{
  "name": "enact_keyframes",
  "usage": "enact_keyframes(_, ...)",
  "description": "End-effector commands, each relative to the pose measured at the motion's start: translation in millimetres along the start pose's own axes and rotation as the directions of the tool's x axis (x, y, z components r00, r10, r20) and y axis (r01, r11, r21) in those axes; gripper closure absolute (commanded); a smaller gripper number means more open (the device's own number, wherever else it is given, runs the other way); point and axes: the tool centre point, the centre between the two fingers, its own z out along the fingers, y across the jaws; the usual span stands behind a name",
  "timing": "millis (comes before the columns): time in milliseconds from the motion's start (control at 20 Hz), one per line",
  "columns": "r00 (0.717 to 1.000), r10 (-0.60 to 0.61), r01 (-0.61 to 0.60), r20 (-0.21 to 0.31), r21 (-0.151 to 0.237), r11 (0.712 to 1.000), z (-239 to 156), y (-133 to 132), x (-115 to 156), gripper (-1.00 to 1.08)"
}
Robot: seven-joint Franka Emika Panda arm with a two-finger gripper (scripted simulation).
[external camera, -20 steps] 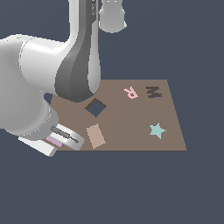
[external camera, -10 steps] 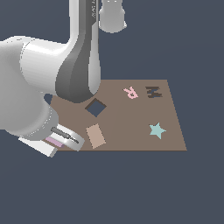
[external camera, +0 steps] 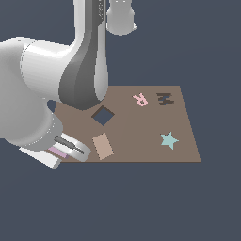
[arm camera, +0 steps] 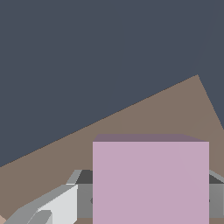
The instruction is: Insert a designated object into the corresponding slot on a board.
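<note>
The gripper (external camera: 63, 149) clamps the pink block (arm camera: 151, 179) by opposite flat sides at the board's (external camera: 141, 141) corner; it looks light and stiff.

The arm rises from the top of the exterior view as a white and grey column, bulges into a large white elbow on the exterior view's left, and bends down toward the near left. Its wrist ends low at the near-left corner, turned so the end effector (external camera: 70, 149) points straight down at the board. The grey fingers (external camera: 75, 144) point down too. In the wrist view the end effector (arm camera: 151, 199) is closed on the block (arm camera: 151, 181), one finger on each side.
</note>
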Motion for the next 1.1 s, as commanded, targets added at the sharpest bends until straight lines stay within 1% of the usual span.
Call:
enact_keyframes(0, 1.0, 0.009, -0.009, 0.0, 0.0, 1.0, 0, 1, -1, 1.08)
enact_keyframes(200, 0.999, 0.047, -0.047, 0.0, 0.0, 0.999, 0, 3, -4, 1.08)
enact_keyframes(400, 0.994, 0.111, -0.111, 0.0, 0.0, 0.994, -1, 6, -10, 1.08)
enact_keyframes(650, 0.975, 0.224, -0.224, -0.001, 0.0, 0.975, -1, 11, -20, 1.08)
enact_keyframes(850, 0.941, 0.338, -0.338, -0.001, 0.001, 0.941, -2, 15, -32, 1.08)
enact_keyframes(950, 0.916, 0.401, -0.401, -0.001, 0.001, 0.916, -2, 17, -39, 1.08)
enact_keyframes(1050, 0.884, 0.468, -0.468, -0.001, 0.001, 0.884, -3, 18, -46, 1.08)
